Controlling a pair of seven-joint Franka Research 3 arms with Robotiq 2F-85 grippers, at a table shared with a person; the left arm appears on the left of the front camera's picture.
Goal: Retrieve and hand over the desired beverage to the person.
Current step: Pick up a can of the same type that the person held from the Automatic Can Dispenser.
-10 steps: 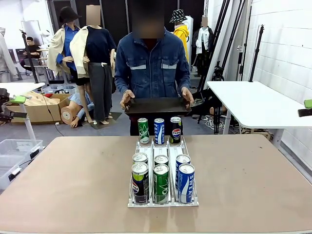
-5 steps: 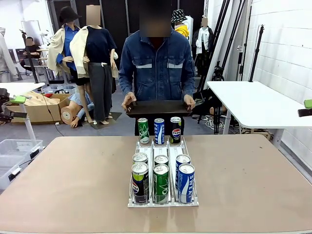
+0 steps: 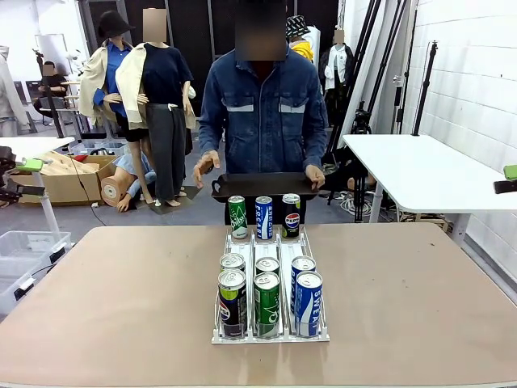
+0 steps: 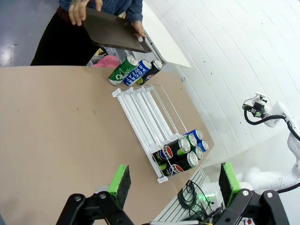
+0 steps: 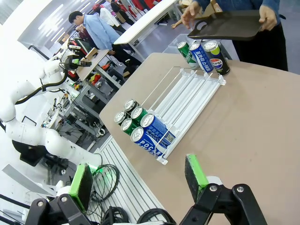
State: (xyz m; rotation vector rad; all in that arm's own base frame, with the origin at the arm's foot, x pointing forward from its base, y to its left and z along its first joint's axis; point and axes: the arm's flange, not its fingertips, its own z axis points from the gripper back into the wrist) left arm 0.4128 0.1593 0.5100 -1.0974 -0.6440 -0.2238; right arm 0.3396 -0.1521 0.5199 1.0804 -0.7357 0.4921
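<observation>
— Where's the rack (image 3: 271, 242)?
— Middle of the worktop (image 3: 121, 307), with six cans (image 3: 266, 295) at its near end, three cans (image 3: 264, 217) at its far end.
— The person (image 3: 262, 113)?
— Behind the worktop, tray (image 3: 262, 186) held beyond the far cans.

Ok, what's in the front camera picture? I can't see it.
A person in a blue denim jacket stands at the far side of a tan table, holding a dark tray. On the table, a white can rack holds six drink cans at its near end; three more cans stand by its far end.
</observation>
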